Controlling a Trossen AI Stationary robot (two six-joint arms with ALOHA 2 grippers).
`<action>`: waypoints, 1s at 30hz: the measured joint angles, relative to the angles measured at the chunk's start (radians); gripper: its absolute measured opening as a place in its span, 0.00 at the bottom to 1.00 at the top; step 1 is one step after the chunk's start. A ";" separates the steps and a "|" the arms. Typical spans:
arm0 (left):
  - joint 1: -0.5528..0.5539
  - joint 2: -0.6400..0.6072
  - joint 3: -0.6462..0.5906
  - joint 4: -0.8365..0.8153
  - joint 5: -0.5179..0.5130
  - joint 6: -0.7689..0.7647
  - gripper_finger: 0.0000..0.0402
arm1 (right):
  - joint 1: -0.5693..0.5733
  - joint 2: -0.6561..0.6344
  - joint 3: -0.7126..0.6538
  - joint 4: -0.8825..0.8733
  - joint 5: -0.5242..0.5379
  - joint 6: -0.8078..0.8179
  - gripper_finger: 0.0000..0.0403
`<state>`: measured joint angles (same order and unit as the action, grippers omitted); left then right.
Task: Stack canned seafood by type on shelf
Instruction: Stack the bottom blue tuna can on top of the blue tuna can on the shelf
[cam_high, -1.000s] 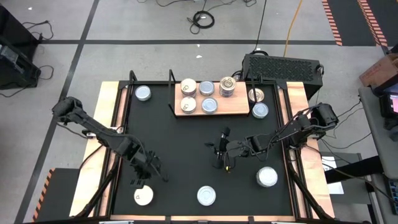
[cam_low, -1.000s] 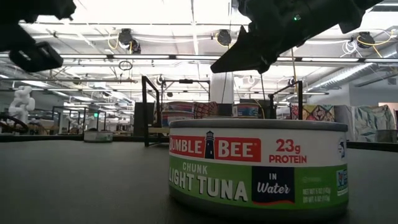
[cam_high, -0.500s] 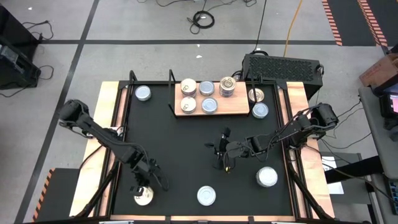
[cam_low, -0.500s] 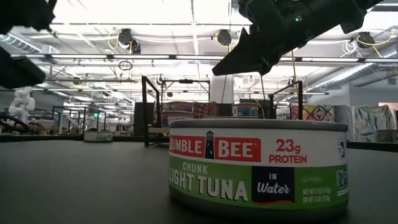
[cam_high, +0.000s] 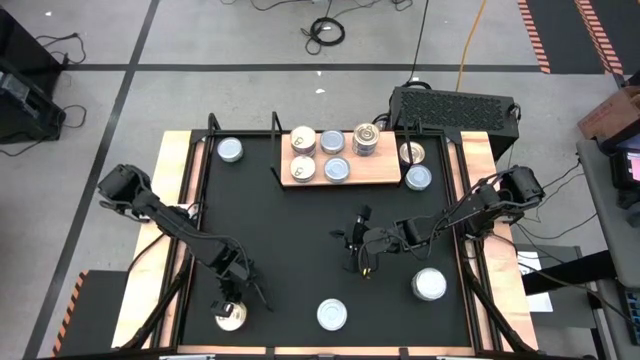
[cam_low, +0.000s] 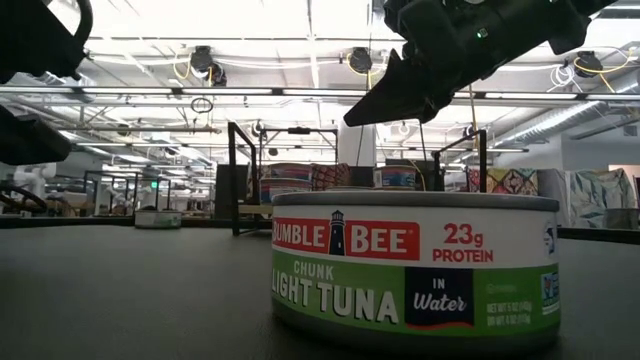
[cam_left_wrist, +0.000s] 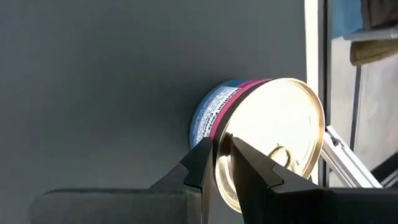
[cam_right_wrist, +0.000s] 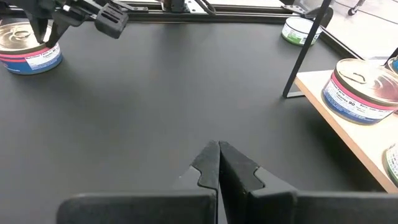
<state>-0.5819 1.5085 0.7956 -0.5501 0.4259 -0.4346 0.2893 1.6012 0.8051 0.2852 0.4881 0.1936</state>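
Two dark arms over black tabletop (cam_high: 300, 250). Left gripper (cam_high: 231, 303) is low at the near-left corner, right at a gold-topped round tin with blue and pink label (cam_high: 231, 317); in the left wrist view its fingers (cam_left_wrist: 202, 165) stand almost together with a thin gap, the tin's rim (cam_left_wrist: 273, 137) pinched between them. The same tin shows far off in the right wrist view (cam_right_wrist: 28, 46) with the left gripper above it.

Right gripper (cam_high: 357, 250) hangs over the table's middle, fingers (cam_right_wrist: 208, 158) pressed together, empty, bare black surface under it.

Light-brown wooden shelf board (cam_high: 385, 178) sits at the far edge, black posts at its ends. On it: cream-topped tin (cam_high: 303, 140), silver tin (cam_high: 331, 142), goldish stacked tin (cam_high: 367, 140), cream tin (cam_high: 302, 169), pale blue tin (cam_high: 337, 170).

Off the shelf: silver tin far left (cam_high: 230, 150), two tins just right of the board (cam_high: 412, 153) and (cam_high: 418, 177), silver tin near middle front edge (cam_high: 332, 315), silver tin near right (cam_high: 430, 285).

Low view: green-labelled chunk light tuna tin (cam_low: 415, 265) close up, upright on the table, right arm's dark body above it.

Black ribbed box (cam_high: 455, 105) behind the table's far right corner.
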 joint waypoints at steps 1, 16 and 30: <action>0.000 0.001 0.000 0.003 0.004 0.015 0.14 | 0.000 0.000 0.000 0.000 0.000 0.000 0.00; 0.092 0.001 0.012 0.028 0.038 0.024 0.00 | 0.001 -0.011 0.000 -0.048 -0.001 -0.001 0.00; 0.376 0.004 0.074 0.213 -0.047 -0.204 0.00 | 0.032 -0.147 0.000 -0.365 -0.005 0.089 0.00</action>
<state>-0.2062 1.5127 0.8697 -0.3376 0.3785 -0.6388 0.3213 1.4539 0.8047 -0.0800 0.4835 0.2825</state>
